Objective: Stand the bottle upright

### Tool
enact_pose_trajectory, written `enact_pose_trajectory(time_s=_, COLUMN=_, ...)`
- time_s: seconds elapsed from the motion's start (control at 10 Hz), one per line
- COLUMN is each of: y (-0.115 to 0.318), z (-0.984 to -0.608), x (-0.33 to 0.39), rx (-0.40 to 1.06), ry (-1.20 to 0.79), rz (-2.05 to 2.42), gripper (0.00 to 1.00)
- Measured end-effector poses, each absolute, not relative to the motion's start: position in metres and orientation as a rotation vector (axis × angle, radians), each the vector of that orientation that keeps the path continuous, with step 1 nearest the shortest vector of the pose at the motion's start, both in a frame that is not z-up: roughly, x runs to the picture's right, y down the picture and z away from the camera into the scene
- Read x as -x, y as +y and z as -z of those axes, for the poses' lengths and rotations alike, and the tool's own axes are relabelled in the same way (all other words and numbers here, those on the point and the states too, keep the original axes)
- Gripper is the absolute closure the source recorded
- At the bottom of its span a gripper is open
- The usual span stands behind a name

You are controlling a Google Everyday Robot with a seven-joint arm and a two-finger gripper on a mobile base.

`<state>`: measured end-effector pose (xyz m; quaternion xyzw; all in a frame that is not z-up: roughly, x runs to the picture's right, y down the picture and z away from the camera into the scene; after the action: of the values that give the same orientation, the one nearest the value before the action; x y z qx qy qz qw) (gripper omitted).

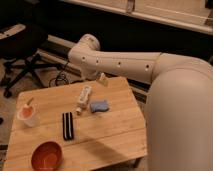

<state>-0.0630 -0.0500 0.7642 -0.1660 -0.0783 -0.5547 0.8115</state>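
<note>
Now bottle point(85, 94) lies flat well below hand point(102, 79), prob. not touching.

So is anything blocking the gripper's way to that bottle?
Nothing visible does. The gripper hangs at the far edge of the table, behind and well above the lying bottle, only air between. The sponge lies off to the side.
</note>
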Motion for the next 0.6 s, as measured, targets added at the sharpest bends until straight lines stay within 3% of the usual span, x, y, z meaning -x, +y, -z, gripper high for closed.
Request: enact_pose_trajectory(time_s=0.6, y=-0.0496, z=-0.7640, x=0.0654, rx=0.354, ry=-0.169, rz=1.188, gripper=0.20)
